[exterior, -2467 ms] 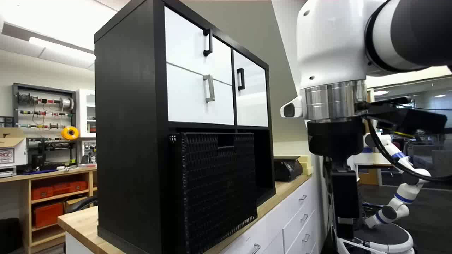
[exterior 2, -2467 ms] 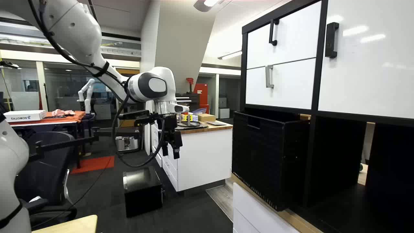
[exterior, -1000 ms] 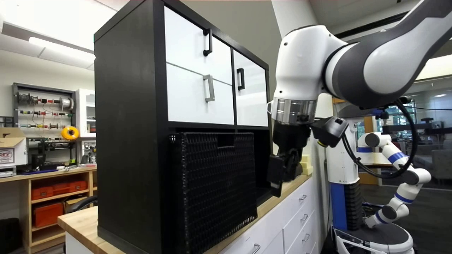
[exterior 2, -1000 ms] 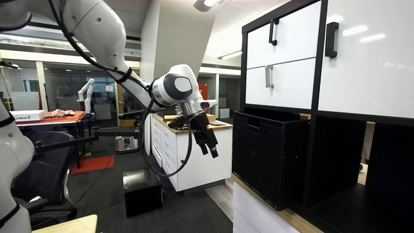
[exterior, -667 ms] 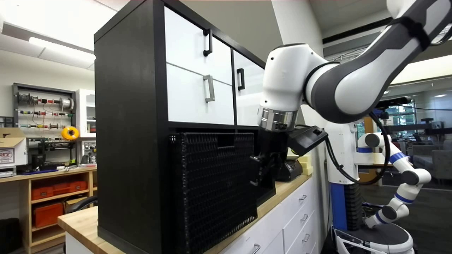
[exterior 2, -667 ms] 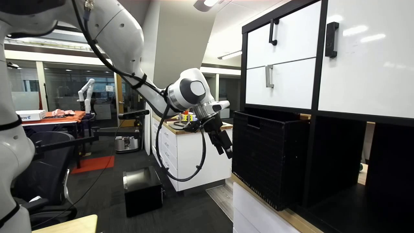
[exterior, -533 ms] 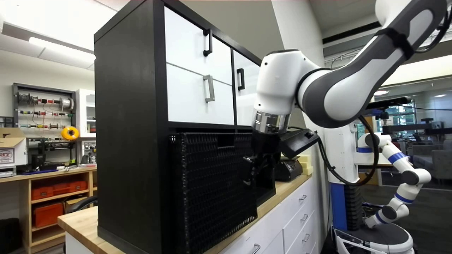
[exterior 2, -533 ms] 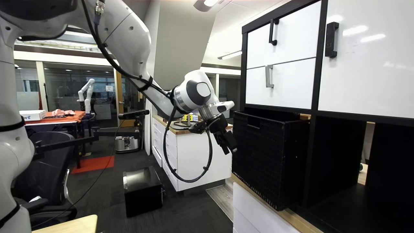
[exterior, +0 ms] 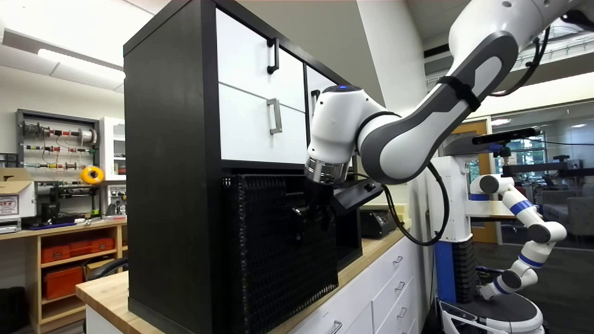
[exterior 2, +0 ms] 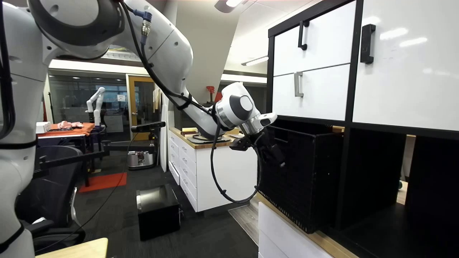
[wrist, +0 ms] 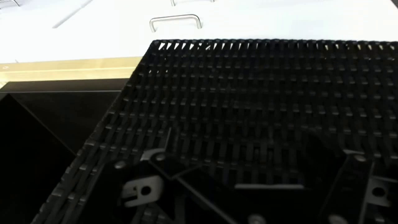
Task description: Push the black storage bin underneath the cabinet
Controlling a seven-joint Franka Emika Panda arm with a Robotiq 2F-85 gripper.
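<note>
The black storage bin (exterior: 283,264) (exterior 2: 294,182) sits in a lower opening of the cabinet (exterior: 164,162) (exterior 2: 312,95), and its front sticks out past the frame. The bin has a handle cut-out near its top edge. In the wrist view its woven face (wrist: 248,81) fills most of the picture. My gripper (exterior: 308,222) is in front of the upper part of the bin's face, tilted down toward it; it also shows in an exterior view (exterior 2: 274,161). In the wrist view the gripper's fingers (wrist: 242,140) stand wide apart with nothing between them. I cannot tell whether they touch the bin.
The cabinet stands on a wooden counter (exterior: 104,292) above white drawers (exterior: 390,287). An open cabinet compartment (wrist: 77,109) lies beside the bin. A black device (exterior: 378,222) stands on the counter past the cabinet. A cable loop (exterior 2: 215,179) hangs from the arm.
The arm has swung toward the cabinet. The gripper has moved from well clear of the bin to in front of its face. The bin has not visibly moved.
</note>
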